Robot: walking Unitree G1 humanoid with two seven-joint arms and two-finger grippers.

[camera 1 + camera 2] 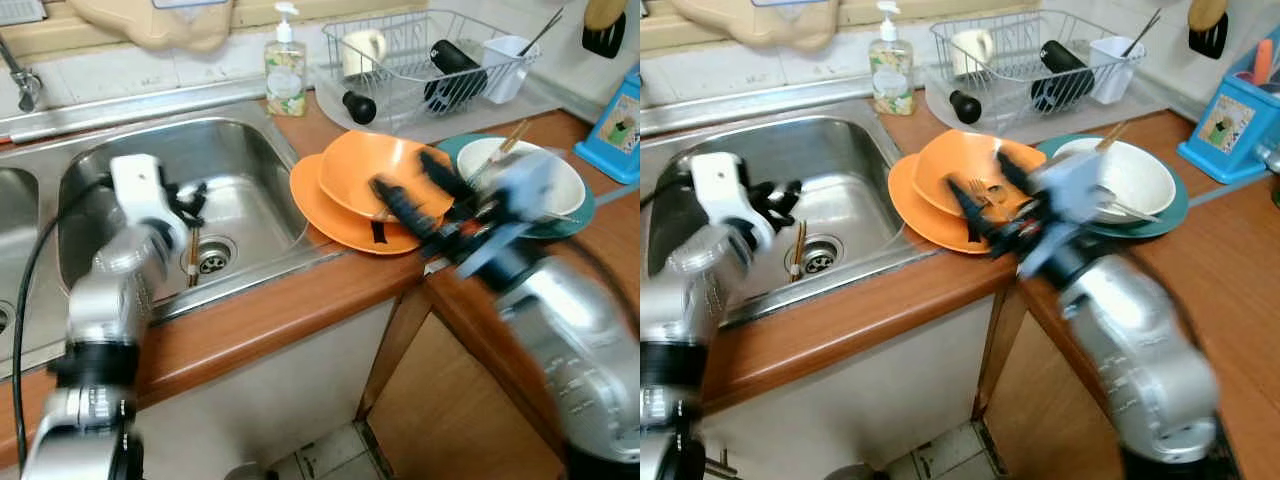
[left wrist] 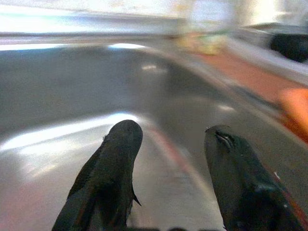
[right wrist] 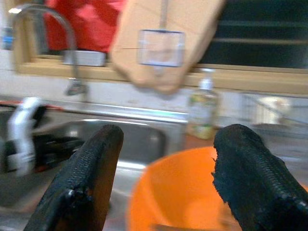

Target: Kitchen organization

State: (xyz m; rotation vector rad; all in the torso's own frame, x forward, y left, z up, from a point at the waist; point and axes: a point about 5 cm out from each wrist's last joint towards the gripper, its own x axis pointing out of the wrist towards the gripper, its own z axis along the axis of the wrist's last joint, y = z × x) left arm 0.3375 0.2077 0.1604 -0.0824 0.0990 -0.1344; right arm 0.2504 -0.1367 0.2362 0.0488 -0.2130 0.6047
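An orange bowl (image 1: 365,165) sits on an orange plate (image 1: 320,205) on the wooden counter, right of the steel sink (image 1: 240,150). My right gripper (image 1: 418,190) hovers open just over the bowl's near rim, blurred; the right wrist view shows its fingers (image 3: 86,178) spread wide with the bowl (image 3: 178,192) below. A fork (image 1: 980,188) lies in the bowl. To the right of it a white bowl (image 1: 530,180) with a chopstick rests on a teal plate (image 1: 580,210). My left gripper (image 1: 190,205) is over the sink, open and empty, above a brown stick (image 1: 192,262) by the drain (image 1: 211,262).
A wire dish rack (image 1: 420,60) with a mug, a black bottle and a white holder stands at the back. A soap bottle (image 1: 286,70) sits by the sink corner. A blue box (image 1: 615,125) stands at the far right. A faucet (image 3: 72,43) rises behind the sink.
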